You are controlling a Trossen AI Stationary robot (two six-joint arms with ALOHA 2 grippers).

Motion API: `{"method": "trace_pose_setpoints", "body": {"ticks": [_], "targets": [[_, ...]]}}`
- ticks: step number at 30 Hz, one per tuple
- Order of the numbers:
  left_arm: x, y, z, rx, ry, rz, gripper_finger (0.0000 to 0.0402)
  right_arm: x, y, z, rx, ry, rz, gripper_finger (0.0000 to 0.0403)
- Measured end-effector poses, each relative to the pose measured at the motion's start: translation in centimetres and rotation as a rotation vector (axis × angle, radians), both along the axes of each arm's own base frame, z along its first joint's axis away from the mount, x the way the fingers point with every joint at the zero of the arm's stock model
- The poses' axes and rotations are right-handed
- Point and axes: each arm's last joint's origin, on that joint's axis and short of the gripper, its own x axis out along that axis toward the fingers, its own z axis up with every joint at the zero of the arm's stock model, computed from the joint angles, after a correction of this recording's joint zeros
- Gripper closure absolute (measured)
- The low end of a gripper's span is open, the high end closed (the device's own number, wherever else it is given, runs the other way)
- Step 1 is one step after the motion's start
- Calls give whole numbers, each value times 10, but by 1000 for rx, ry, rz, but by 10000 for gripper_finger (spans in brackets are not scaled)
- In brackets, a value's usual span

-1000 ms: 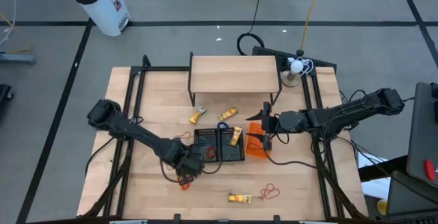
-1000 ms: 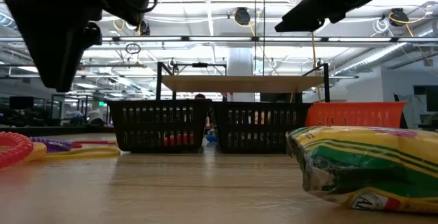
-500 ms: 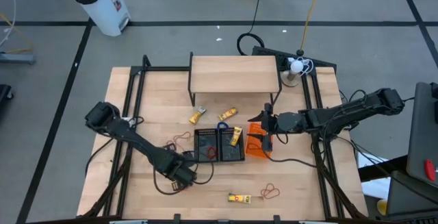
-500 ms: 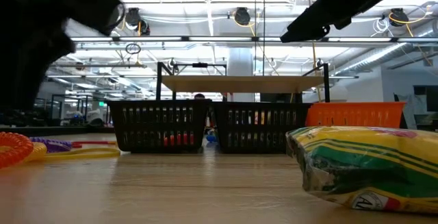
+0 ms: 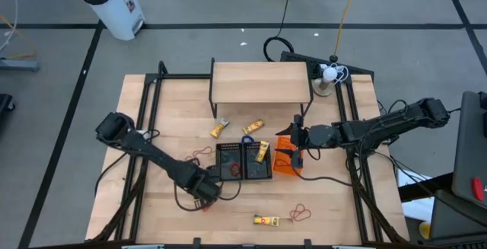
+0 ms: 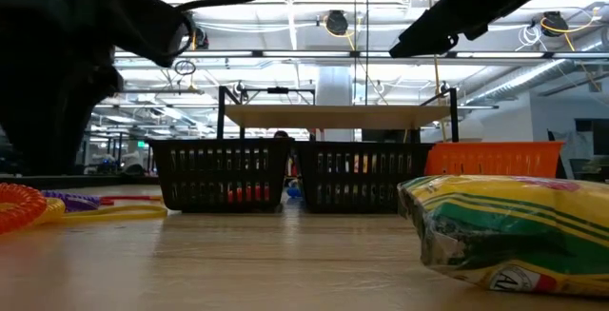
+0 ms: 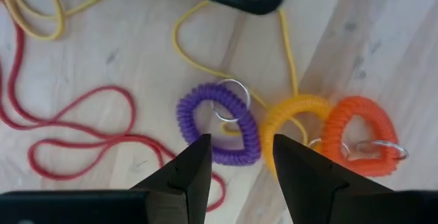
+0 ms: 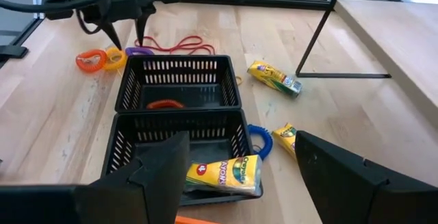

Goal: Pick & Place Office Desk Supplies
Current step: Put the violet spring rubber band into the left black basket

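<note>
The left claw (image 7: 236, 172) hangs open over the pale wood-grain desk (image 5: 152, 203), fingers parted above a purple coiled loop (image 7: 217, 122) with a silvery ring; a yellow coil (image 7: 295, 118) and an orange coil (image 7: 356, 135) lie touching at its 3 o'clock, thin red cord (image 7: 75, 138) at its 9 o'clock. The right claw (image 8: 239, 176) waits open and empty beside the black slatted plastic basket (image 8: 179, 87), which holds a glossy yellow crayon packet (image 8: 224, 172). Another packet (image 5: 266, 220) lies at the desk's 6 o'clock edge.
</note>
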Motion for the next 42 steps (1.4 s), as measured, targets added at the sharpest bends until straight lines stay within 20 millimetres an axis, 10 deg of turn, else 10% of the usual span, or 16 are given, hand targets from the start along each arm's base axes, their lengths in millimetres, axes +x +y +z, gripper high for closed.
{"method": "trace_pose_setpoints", "body": {"ticks": [34,42], "targets": [[-4,10,-32,-132,-36,19,246,-1,0,-1,-8,12,3,149],[-5,10,-33,-135,-29,-11,381,-1,0,-1,-8,12,3,149]]}}
